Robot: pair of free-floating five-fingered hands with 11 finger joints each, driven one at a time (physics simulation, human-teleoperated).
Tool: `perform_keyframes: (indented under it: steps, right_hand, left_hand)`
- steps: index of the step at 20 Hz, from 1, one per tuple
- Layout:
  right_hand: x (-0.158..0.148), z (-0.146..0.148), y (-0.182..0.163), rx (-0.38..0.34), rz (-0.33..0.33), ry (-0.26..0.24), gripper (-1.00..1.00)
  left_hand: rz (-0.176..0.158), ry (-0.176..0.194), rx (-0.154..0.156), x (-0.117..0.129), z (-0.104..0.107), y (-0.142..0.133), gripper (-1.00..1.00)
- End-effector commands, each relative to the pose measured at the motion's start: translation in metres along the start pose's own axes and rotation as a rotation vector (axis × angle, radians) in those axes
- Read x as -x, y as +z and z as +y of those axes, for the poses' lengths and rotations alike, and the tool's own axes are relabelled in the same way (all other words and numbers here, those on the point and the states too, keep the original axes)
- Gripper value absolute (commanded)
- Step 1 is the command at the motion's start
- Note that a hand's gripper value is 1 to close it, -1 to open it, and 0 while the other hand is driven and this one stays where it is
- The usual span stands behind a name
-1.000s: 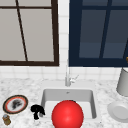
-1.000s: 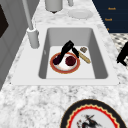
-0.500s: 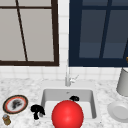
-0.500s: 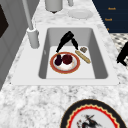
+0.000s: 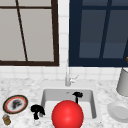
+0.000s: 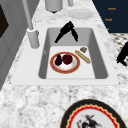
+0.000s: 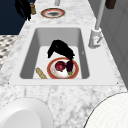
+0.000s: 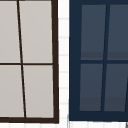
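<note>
Sink basin (image 6: 98,62) was seen around the right hand (image 6: 67,31), which hung over its far half with fingers straight and spread downward, holding nothing. Just below and nearer than that hand lay a red-rimmed plate (image 6: 76,67) carrying a dark red fruit (image 6: 67,59) and an eggplant (image 6: 58,60), with a tan stick (image 6: 82,56) beside it. The left hand (image 5: 37,110) was seen at the counter's front edge, its fingers loosely drooped, beside a patterned plate (image 5: 15,104) and a small jar (image 5: 6,119).

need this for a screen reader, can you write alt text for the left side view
A black hand hangs over the far end of a white sink, above a red-rimmed plate holding two dark purple-red foods. A tan stick-like item lies beside the plate, and another hand floats off the counter's right edge.
</note>
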Motion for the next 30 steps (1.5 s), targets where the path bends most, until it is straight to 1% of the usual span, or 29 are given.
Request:
perform_keyframes:
  steps: [1,14,24,25,26,30]
  right_hand:
    - [0.003,-0.014,0.012,0.088,0.005,0.046,-1.00]
    - [0.014,-0.058,0.052,0.347,0.009,0.068,-1.00]
    - [0.017,-0.093,0.081,0.530,0.011,0.084,-1.00]
    - [0.016,-0.097,0.084,0.545,0.013,0.087,-1.00]
    - [0.015,-0.109,0.083,0.532,-0.001,0.074,-1.00]
    - [0.012,-0.130,0.090,0.561,0.008,0.086,-1.00]
  left_hand:
    - [0.000,0.000,0.000,0.000,0.000,0.000,0.00]
    - [0.000,0.000,0.000,0.000,0.000,0.000,0.00]
    - [0.000,0.000,0.000,0.000,0.000,0.000,0.00]
    - [0.000,0.000,0.000,0.000,0.000,0.000,0.00]
    - [0.000,0.000,0.000,0.000,0.000,0.000,0.00]
    - [0.000,0.000,0.000,0.000,0.000,0.000,0.00]
